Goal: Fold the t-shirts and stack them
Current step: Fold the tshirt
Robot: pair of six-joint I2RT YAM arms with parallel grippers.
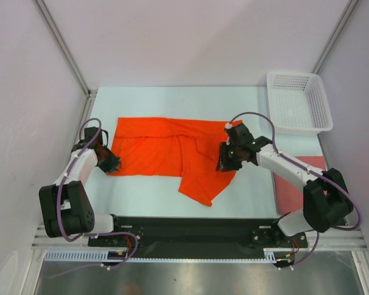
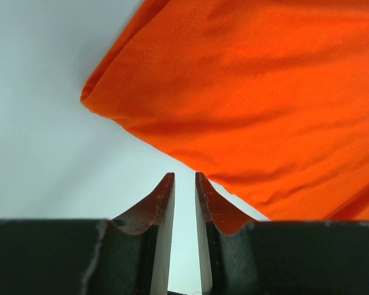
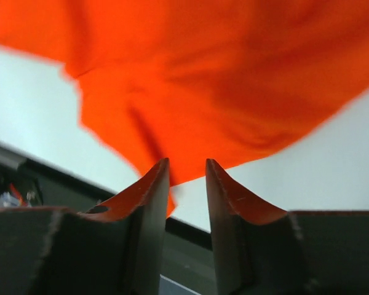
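The bright orange t-shirt [image 1: 166, 150] lies spread across the middle of the table, one part hanging towards the near edge. It fills the upper part of the left wrist view [image 2: 252, 92] and of the blurred right wrist view [image 3: 203, 80]. The dull brick-red t-shirt [image 1: 288, 195] lies flat at the right, partly under the right arm. My left gripper [image 1: 111, 163] [image 2: 184, 178] sits at the orange shirt's near left corner, open by a narrow gap, with bare table between its fingers. My right gripper [image 1: 224, 161] [image 3: 187, 165] hovers over the shirt's right edge, open and holding nothing.
A white lattice basket [image 1: 298, 101] stands at the back right corner. The black rail with the arm bases [image 1: 197, 230] runs along the table's near edge. Pale walls close in the left, right and far sides.
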